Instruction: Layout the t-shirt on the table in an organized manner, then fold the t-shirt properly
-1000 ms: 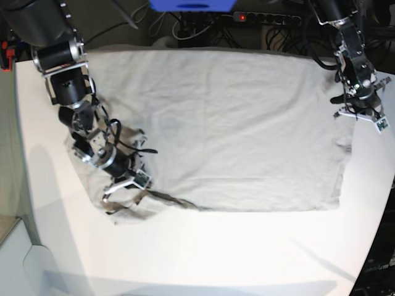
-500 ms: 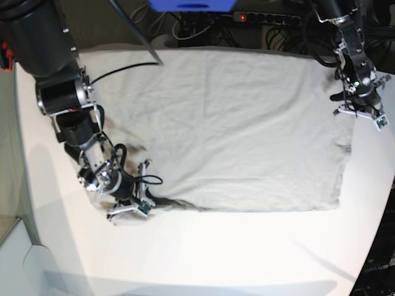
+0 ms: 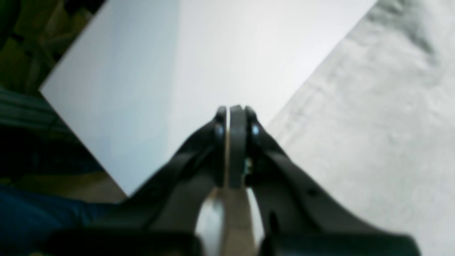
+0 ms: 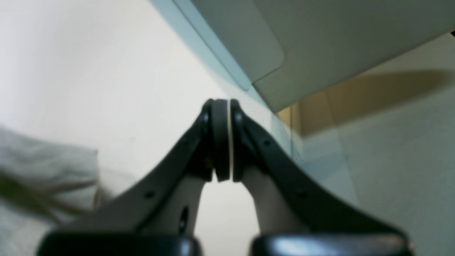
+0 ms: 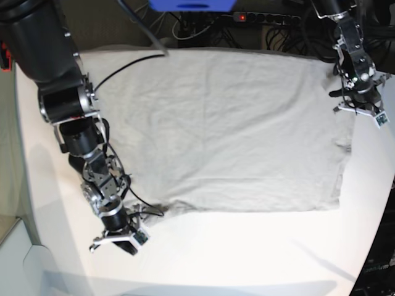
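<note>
The table (image 5: 203, 253), a smooth white top with a curved edge, is filling most of the base view, and shadows are lying across its lower strip. The t-shirt (image 5: 222, 129) is lying spread flat over the upper middle of the frame, its lower left corner bunching into a small dark fold. Behind the table's far edge, at the top of the frame, a power strip (image 5: 266, 18) with a red light is sitting among dark cables beside a blue object (image 5: 192, 4).

The right gripper (image 5: 117, 242) is hanging over bare table at lower left, just below that bunched corner, its jaws pressed together on nothing. The left gripper (image 5: 361, 113) is hovering at the upper right by the shirt's edge, jaws also pressed together and empty. In the right wrist view a pale grey panel (image 4: 320, 39) is showing beyond the table edge.
</note>
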Motion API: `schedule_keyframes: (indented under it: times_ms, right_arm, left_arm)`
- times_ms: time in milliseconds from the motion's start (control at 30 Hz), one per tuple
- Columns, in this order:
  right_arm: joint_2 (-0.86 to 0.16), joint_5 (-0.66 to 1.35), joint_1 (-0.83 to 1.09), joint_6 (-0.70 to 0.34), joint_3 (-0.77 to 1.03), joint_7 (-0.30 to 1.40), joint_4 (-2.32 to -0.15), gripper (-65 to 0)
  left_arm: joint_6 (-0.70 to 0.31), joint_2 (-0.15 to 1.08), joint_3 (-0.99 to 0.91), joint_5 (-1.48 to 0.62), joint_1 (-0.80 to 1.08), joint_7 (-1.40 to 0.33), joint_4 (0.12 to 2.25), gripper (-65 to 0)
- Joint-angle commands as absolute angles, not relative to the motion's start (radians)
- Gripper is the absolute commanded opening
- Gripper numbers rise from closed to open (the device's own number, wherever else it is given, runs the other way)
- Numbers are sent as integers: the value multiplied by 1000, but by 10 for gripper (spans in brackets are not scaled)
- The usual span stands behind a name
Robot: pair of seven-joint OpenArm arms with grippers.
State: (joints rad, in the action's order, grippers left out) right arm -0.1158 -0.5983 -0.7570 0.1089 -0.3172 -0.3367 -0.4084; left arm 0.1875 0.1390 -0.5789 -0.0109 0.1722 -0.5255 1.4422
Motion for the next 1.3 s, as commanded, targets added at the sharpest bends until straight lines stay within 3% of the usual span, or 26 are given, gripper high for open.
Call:
schedule_keyframes:
  times_ms: [0, 233, 467, 700, 900, 1267]
  right_arm:
    - [-119, -596, -799, 137, -315, -357, -424, -645]
    - [-157, -596, -751, 125, -306, -291, -426, -646]
    - [-185, -591, -699, -54, -177, -219, -427, -647]
    - [-179, -591, -697, -308, 71, -145, -427, -647]
    - [-171, -591, -702, -499, 128, -44, -429, -647]
    - [-150, -591, -650, -656, 173, 13, -429, -647]
  left_arm:
    - [196, 150, -582, -1, 171, -499, 1461, -637]
    - [194, 145, -582, -1, 173, -503, 1524, -637]
    - [194, 145, -576, -1, 168, -509, 1655, -637]
    - [194, 143, -541, -2, 93, -665, 1710, -637]
    - [194, 143, -417, -2, 22, -733, 1735, -637]
    - [194, 116, -325, 2, -42, -776, 1564, -637]
